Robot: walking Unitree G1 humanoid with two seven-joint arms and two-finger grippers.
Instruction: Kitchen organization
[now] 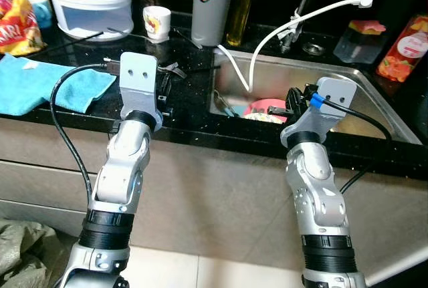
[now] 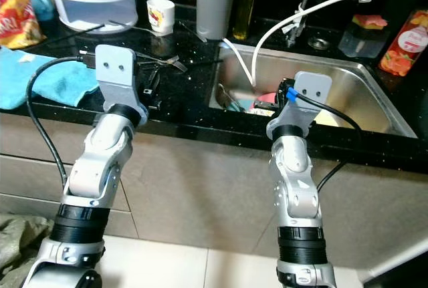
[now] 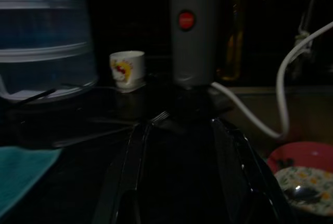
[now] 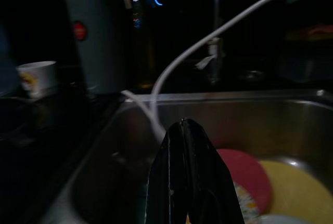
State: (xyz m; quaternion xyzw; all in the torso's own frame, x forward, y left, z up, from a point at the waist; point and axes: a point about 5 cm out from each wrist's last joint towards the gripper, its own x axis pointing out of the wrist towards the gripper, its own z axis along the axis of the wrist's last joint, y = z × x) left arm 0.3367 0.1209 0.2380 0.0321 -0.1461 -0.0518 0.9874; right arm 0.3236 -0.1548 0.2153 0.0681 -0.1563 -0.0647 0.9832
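Right gripper (image 4: 188, 130) closed over sink (image 1: 374, 94), pink plate (image 1: 262, 107) inside

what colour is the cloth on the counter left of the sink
Bright blue, almost turquoise. The cloth shows best in the left eye view.

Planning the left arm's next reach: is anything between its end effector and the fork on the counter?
Nothing visible. The left end effector is open, and the fork lies just beyond its fingertips on bare black counter.
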